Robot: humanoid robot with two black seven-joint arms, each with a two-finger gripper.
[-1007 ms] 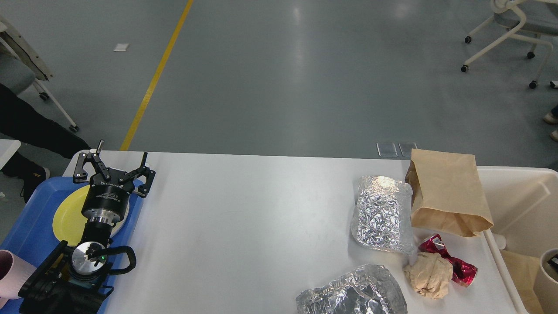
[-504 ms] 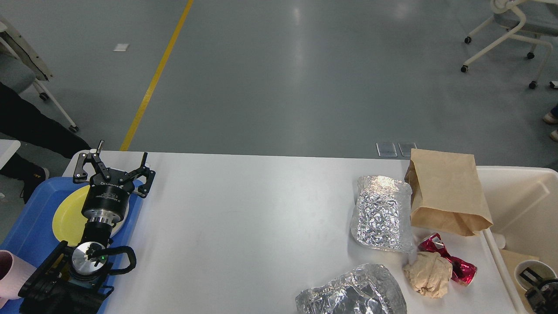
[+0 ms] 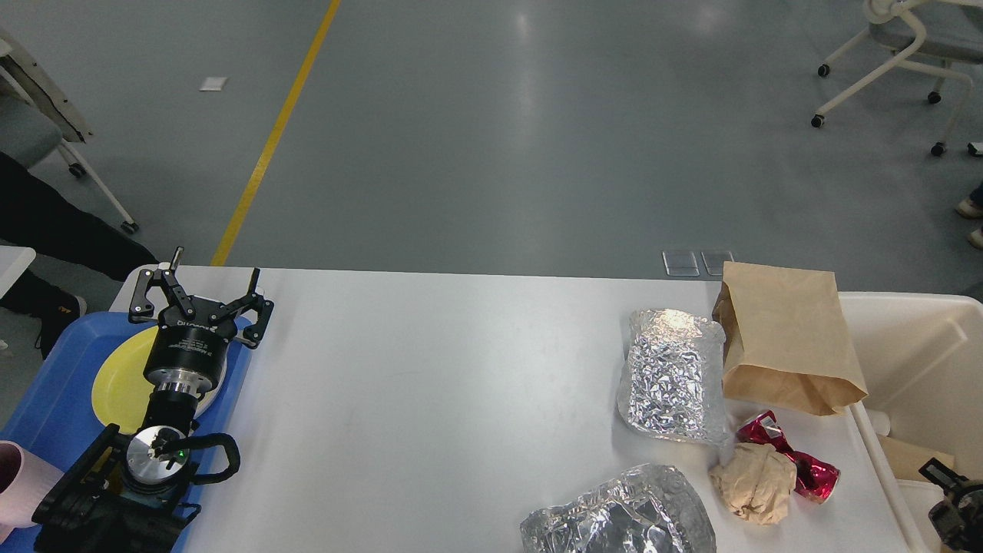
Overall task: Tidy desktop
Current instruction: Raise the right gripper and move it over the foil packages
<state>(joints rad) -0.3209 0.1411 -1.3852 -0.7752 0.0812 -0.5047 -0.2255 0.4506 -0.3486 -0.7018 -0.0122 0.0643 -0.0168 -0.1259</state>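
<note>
Right claw [image 3: 952,499] lower over bin [image 3: 921,338] than before

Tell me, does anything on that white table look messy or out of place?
Yes. Rubbish clusters at the desktop's right end: two crumpled foil sheets, a paper bag lying flat, a paper ball and a red wrapper.

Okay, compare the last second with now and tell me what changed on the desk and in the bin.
Only the bin side changed. The pale cup seen upright at the bin's lower right has dropped almost out of view, and the right gripper now shows there at the frame's corner; whether it holds anything cannot be told. The left gripper stays open over the yellow plate. The foil pieces, paper bag and wrappers on the desktop have not moved.
</note>
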